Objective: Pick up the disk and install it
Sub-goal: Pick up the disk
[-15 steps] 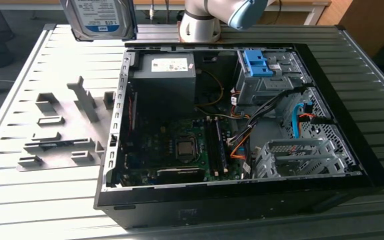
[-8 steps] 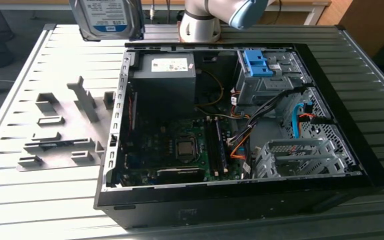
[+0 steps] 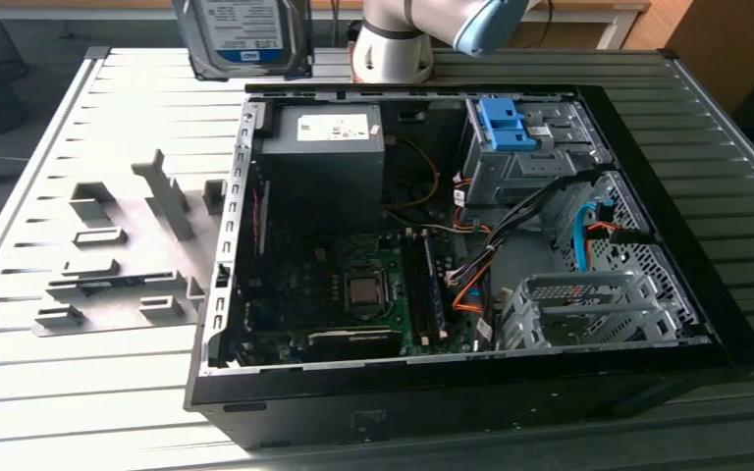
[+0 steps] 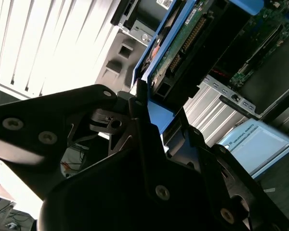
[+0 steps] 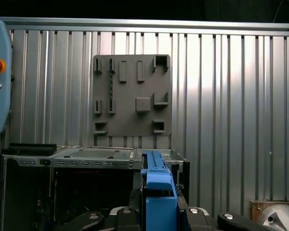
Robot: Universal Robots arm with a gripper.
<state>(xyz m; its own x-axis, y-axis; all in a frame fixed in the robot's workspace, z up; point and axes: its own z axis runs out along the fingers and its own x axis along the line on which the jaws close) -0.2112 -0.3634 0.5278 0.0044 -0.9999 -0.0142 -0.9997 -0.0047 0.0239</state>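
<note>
The disk [image 3: 241,35], silver with a white-and-blue label, hangs upright above the table's far edge, to the exterior view's left of the open computer case [image 3: 691,294]. In the second wrist view my gripper [image 4: 160,109] is shut on the disk [image 4: 180,45], its black fingers [image 4: 138,103] clamping the blue frame, with the green circuit board side showing. In the first wrist view the disk [image 5: 157,185] stands edge-on between the gripper's [image 5: 158,199] fingers.
A blue clip [image 3: 506,122] sits on the drive bay at the case's far right. An empty metal cage [image 3: 587,309] is at the case's near right. A grey fixture plate [image 3: 115,260] lies on the slatted table [image 3: 36,392]. The arm's base [image 3: 395,49] stands behind the case.
</note>
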